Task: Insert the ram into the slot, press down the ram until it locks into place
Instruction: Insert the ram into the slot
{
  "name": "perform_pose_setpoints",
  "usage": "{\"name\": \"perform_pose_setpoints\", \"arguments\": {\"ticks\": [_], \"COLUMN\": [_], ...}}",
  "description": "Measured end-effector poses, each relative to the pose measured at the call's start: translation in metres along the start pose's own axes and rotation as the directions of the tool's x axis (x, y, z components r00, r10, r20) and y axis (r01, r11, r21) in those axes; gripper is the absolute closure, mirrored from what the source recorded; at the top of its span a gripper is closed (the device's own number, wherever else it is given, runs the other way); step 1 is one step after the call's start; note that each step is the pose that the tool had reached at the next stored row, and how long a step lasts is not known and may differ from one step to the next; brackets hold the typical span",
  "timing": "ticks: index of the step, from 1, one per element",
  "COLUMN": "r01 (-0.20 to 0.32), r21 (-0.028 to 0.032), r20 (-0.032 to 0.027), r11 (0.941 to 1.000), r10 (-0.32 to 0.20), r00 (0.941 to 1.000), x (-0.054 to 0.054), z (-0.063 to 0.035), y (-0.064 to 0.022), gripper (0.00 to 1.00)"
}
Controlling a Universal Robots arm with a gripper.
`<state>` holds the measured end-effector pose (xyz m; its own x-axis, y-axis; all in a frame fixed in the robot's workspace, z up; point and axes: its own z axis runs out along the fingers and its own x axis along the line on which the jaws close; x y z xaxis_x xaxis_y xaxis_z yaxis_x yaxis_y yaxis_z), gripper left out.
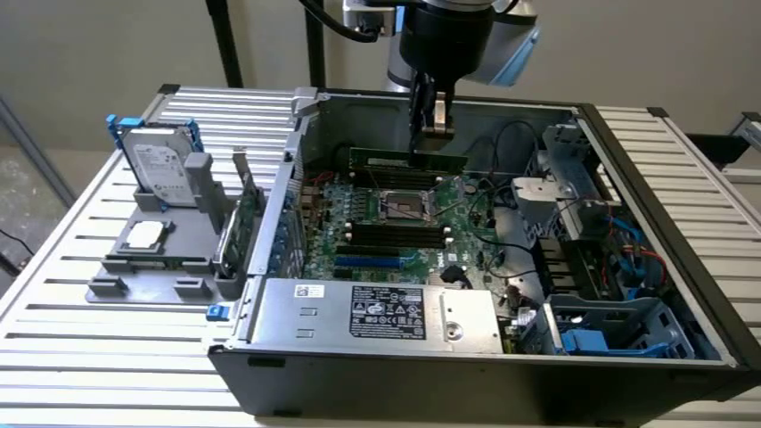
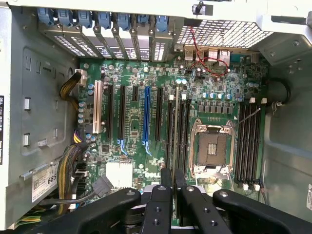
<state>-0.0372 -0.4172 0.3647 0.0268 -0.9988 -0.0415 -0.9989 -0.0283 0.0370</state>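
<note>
In the exterior view my gripper [image 1: 432, 134] reaches down into the open computer case and is shut on the ram [image 1: 411, 160]. The ram is a long green stick held level by its top edge, above the far part of the motherboard [image 1: 466, 242]. Black memory slots [image 1: 383, 235] lie in parallel rows nearer the front, beside the processor socket [image 1: 405, 203]. From the wrist, my black fingers [image 2: 165, 197] stand close together above the board. One bank of slots [image 2: 178, 131] runs ahead of the gripper [image 2: 173, 187], another bank [image 2: 247, 146] lies past the socket [image 2: 212, 148]. The ram hangs clear of every slot.
Case walls [image 1: 571, 111] ring the board. A silver power supply [image 1: 380, 312] sits at the front, a drive cage [image 1: 571, 178] and cables at the exterior view's right. A hard drive [image 1: 160, 174] stands in a grey holder outside the case. A blue socket [image 2: 146, 117] lies among the expansion slots.
</note>
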Motion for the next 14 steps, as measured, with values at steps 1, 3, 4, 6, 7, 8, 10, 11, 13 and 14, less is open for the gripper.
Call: {"name": "perform_pose_setpoints", "arguments": {"ticks": [1,3,4,6,7,8,10,11,13,14], "r01": [0.0,0.0,0.0,0.0,0.0,0.0,0.0,0.0,0.0,0.0], "r21": [0.0,0.0,0.0,0.0,0.0,0.0,-0.0001,0.0,0.0001,0.0], "r20": [0.0,0.0,0.0,0.0,0.0,0.0,-0.0001,0.0,0.0002,0.0001], "r11": [1.0,1.0,1.0,1.0,1.0,1.0,1.0,1.0,1.0,1.0], "r10": [0.0,0.0,0.0,0.0,0.0,0.0,0.0,0.0,0.0,0.0], "r00": [1.0,1.0,1.0,1.0,1.0,1.0,1.0,1.0,1.0,1.0], "x": [0.0,0.0,0.0,0.0,0.0,0.0,0.0,0.0,0.0001,0.0001], "z": [0.0,0.0,0.0,0.0,0.0,0.0,0.0003,0.0006,0.0016,0.0024], "y": [0.0,0.0,0.0,0.0,0.0,0.0,0.0,-0.0002,-0.0005,-0.0007], "gripper": [0.86,0.86,0.86,0.86,0.86,0.86,0.86,0.86,0.86,0.86]}}
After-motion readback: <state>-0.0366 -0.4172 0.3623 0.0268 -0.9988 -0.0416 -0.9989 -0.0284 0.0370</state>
